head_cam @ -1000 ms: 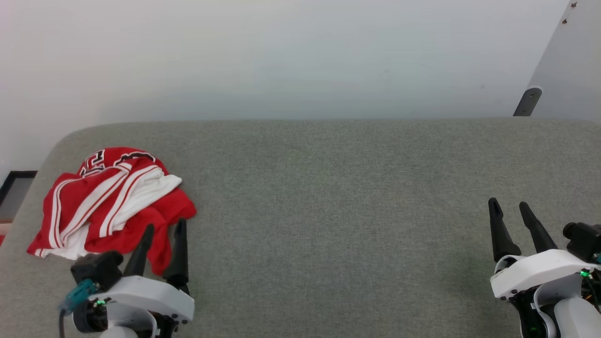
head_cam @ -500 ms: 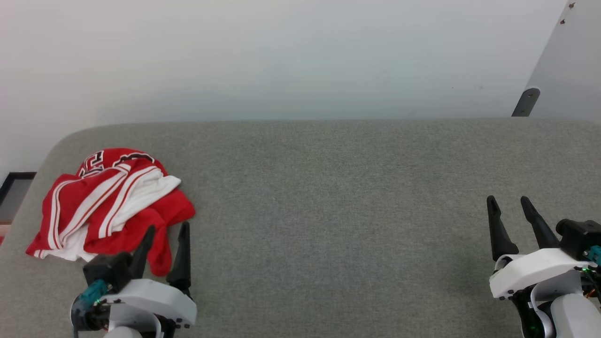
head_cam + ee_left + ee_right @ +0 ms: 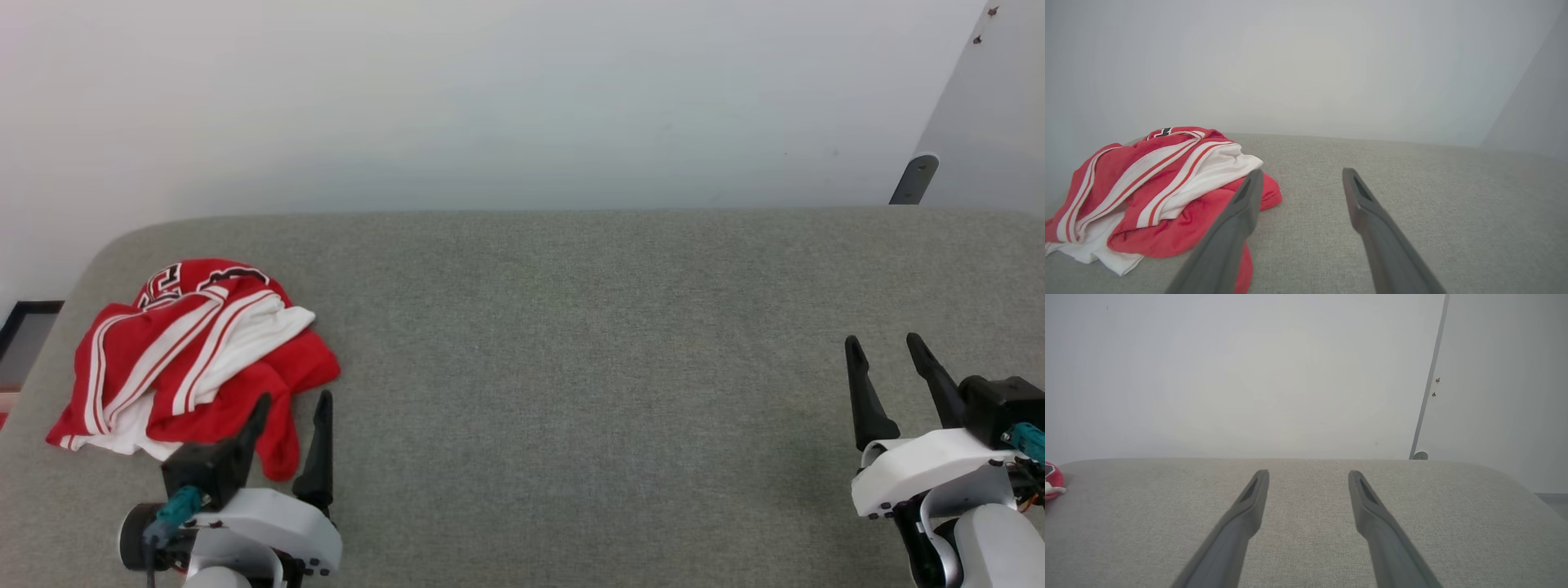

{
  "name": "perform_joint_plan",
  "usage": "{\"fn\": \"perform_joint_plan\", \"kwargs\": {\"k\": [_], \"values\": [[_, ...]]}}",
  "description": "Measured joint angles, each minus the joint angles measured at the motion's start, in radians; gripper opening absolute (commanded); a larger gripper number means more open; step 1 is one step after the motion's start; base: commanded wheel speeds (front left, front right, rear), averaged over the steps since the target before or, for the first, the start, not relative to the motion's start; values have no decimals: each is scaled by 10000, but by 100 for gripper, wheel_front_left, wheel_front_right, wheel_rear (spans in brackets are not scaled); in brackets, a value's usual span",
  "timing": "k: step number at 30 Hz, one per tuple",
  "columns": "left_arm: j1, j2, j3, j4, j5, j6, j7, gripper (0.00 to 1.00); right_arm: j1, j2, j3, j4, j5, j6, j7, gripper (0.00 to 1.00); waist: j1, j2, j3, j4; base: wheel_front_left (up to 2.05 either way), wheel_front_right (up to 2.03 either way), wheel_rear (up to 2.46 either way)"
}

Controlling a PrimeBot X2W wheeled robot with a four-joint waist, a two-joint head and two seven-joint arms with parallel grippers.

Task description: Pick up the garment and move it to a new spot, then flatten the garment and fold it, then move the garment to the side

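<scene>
The garment, a crumpled red jersey with white panels and stripe trim, lies bunched at the left end of the grey padded table. Black-and-white lettering shows at its far edge. My left gripper stands open just in front of the garment's near right corner, its left finger over the red hem, nothing held. In the left wrist view the garment spreads to the left of the open left gripper. My right gripper is open at the far right, over bare table. In the right wrist view the right gripper holds nothing.
A pale wall rises behind the table. A grey panel with a bracket stands at the back right. The table's rounded left corner drops to a dark frame on the floor. A sliver of the garment shows at the right wrist view's left edge.
My left gripper has dipped slightly and turned a little, its fingers staying open. The right gripper has shifted slightly upward. The garment has not moved.
</scene>
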State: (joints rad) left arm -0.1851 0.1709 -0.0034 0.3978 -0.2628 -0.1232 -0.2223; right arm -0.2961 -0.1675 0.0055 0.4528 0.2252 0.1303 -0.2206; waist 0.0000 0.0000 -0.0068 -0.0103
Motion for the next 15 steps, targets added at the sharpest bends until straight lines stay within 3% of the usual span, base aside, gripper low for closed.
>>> {"fn": "perform_joint_plan", "kwargs": {"k": [15], "values": [[-130,-4,86,376,663,-31,-290,100,-8,-48,-330,67,-851,0,-293,100,0,0,-41,2,0,0,0]]}}
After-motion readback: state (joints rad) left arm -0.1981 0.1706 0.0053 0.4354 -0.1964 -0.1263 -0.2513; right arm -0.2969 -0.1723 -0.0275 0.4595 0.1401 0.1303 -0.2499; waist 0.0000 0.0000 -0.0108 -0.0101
